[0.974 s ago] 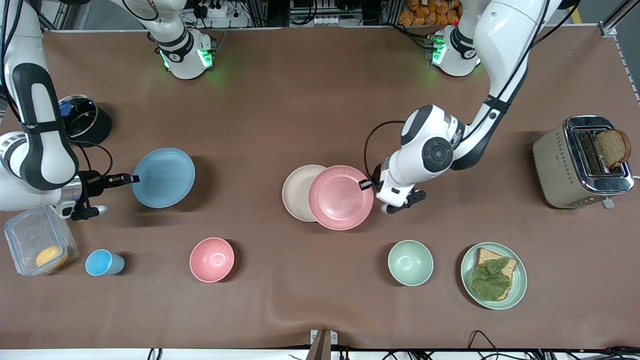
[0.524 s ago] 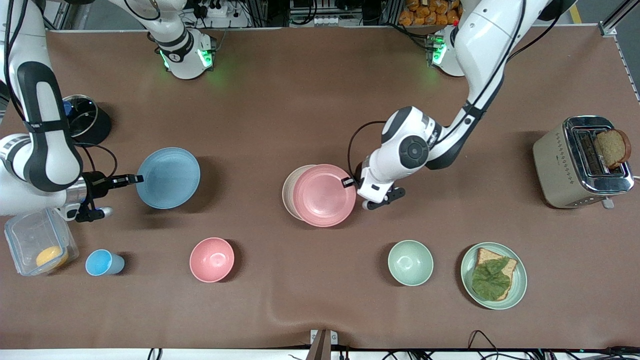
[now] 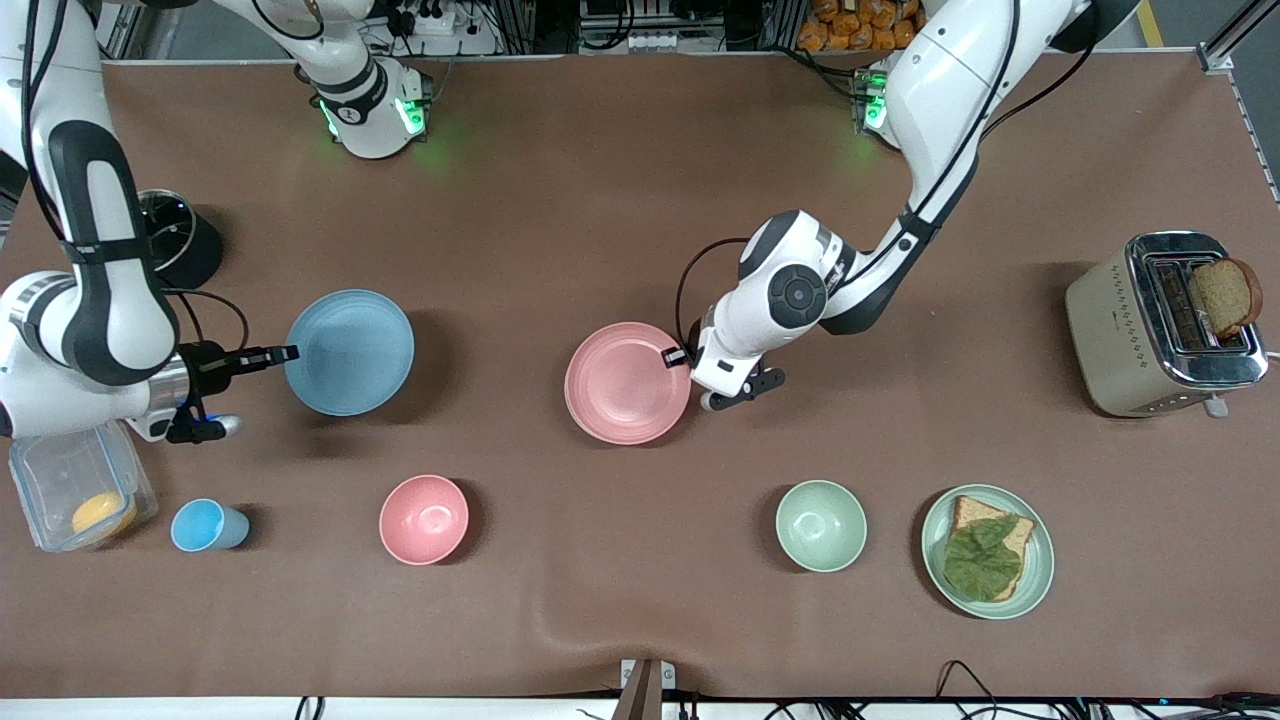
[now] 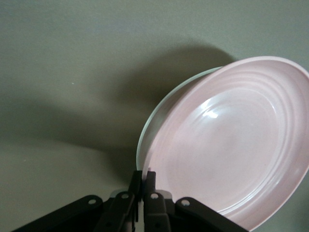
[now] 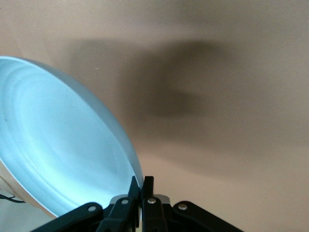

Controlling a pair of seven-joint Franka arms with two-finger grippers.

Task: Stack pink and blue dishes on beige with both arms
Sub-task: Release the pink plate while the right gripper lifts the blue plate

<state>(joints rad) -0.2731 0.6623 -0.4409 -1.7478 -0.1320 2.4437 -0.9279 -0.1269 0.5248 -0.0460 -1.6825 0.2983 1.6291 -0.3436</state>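
Note:
My left gripper [image 3: 681, 357] is shut on the rim of the pink plate [image 3: 627, 383], which it holds straight over the beige plate. From the front the pink plate hides the beige one. In the left wrist view the left gripper [image 4: 143, 180] pinches the pink plate [image 4: 231, 140], slightly tilted, and a pale strip of the beige plate's rim [image 4: 161, 107] shows under it. My right gripper [image 3: 285, 353] is shut on the rim of the blue plate [image 3: 349, 352], lifted over the table toward the right arm's end. The right wrist view shows the right gripper [image 5: 141, 186] on the blue plate [image 5: 58, 150].
Nearer the front camera stand a blue cup [image 3: 205, 525], a pink bowl [image 3: 424, 519], a green bowl [image 3: 821, 525] and a green plate with bread [image 3: 987, 551]. A clear container [image 3: 75, 485] and a black pot [image 3: 175, 240] sit at the right arm's end, a toaster [image 3: 1165, 323] at the left arm's end.
The left gripper has carried the pink plate sideways until it fully covers the beige plate. The right gripper has moved the blue plate a little toward the table's middle.

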